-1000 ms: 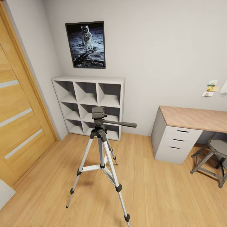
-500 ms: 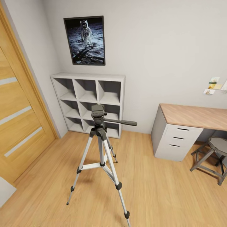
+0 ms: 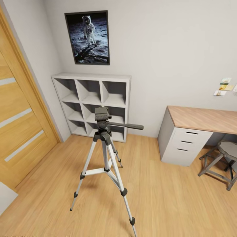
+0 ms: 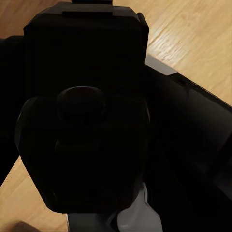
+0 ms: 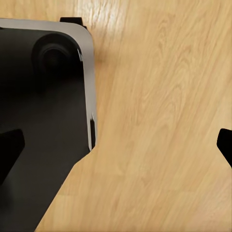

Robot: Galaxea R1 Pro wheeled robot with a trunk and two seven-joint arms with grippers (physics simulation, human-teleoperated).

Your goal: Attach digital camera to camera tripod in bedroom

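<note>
Three legs spread wide keep the tripod [image 3: 104, 144] standing on its own in the middle of the floor [image 3: 164, 197], well apart from every piece of furniture – a placement that, in my judgement, leaves room to come at its head from the near side. Its head is bare, the pan handle [image 3: 126, 125] sticking out to the right and so clear of the top, where the camera would have to seat.

Behind the tripod a white shelf [image 3: 92, 105] stands against the far wall under an astronaut poster [image 3: 88, 38]. The door [image 3: 19, 115] is at the left; the counter [image 3: 204, 120] with its drawers is at the right, with a stool [image 3: 220, 161] partly under it.

The right end effector [image 5: 116, 145] hangs over bare planks with its fingers spread wide and nothing between them, beside the robot's dark base [image 5: 43, 121].

In the left wrist view a black block [image 4: 84, 121] with a rounded bulge sits right against the lens. It may be the camera carried close – too dark to be sure, and no red dot shows. Whether the left end effector is spread or pinching something, I cannot tell.

As for writing, the small notes [image 3: 223, 88] on the right wall are too tiny to read, the poster carries no caption, and no brand shows on the tripod
</note>
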